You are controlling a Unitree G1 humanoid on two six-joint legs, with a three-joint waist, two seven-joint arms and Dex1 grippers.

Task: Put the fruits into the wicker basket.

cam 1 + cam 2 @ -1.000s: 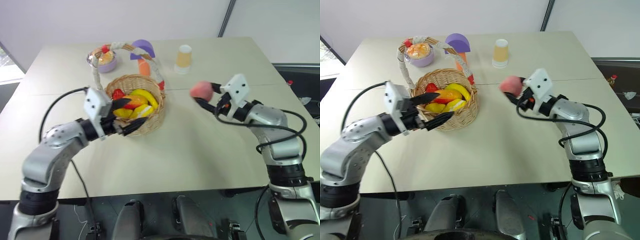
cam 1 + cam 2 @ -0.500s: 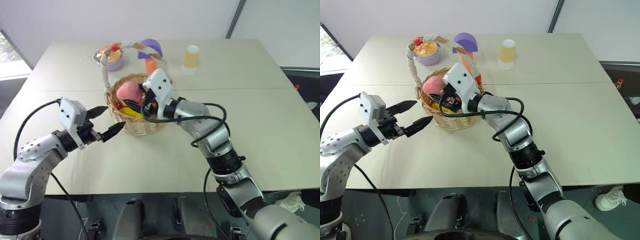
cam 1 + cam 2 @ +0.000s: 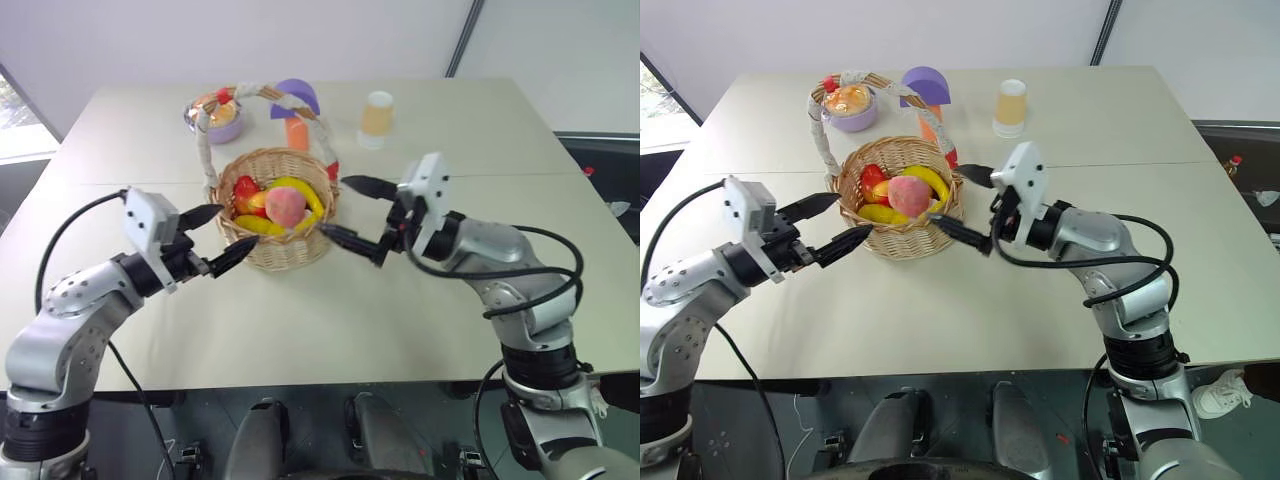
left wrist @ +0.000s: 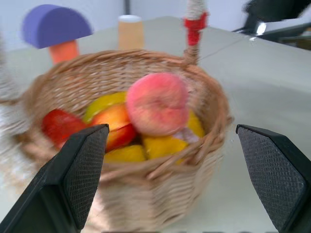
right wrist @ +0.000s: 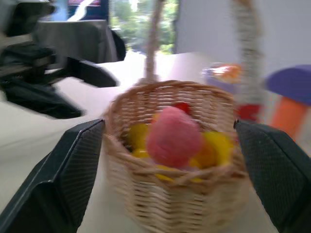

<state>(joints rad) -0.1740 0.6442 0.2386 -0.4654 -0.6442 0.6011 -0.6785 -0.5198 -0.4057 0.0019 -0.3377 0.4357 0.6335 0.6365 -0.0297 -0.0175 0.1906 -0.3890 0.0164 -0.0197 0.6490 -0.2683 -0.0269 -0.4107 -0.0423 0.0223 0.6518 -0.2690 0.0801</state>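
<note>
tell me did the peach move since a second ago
Yes. The peach was held out right of the wicker basket, and now lies inside it on the other fruit, with the right gripper open beside the basket.

Sitting on the one tabletop (image 3: 420,320) are one wicker basket (image 3: 276,250) holding one pink peach (image 3: 285,206) among several yellow and red fruits too piled to count, one purple-capped mushroom (image 3: 294,108), one lilac bowl (image 3: 221,125) and one paper cup (image 3: 377,118).

Mushroom (image 3: 295,113), lilac bowl (image 3: 222,125), paper cup (image 3: 377,115)
</note>
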